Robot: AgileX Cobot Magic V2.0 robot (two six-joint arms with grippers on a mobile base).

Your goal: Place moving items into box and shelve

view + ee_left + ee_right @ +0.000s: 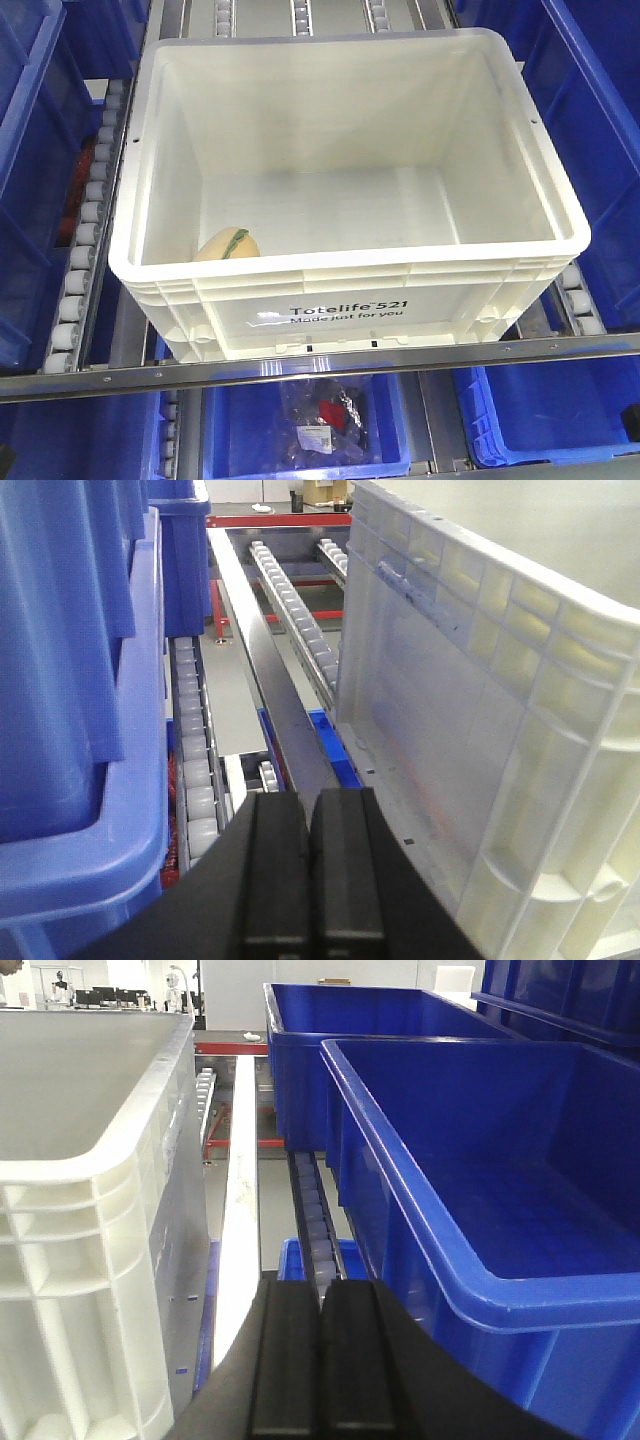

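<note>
Claws (310, 880) closed; toy (228, 244) half-hidden.

White ribbed box (350, 300) sits upright on shelf rollers; pale yellow green-striped toy (227, 245) lies inside, near-left corner; seemingly alone.

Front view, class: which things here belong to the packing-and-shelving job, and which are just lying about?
Part of the job:
white crate
pale yellow toy inside it

Just lying about:
blue bins
bagged items in the lower bin
</note>
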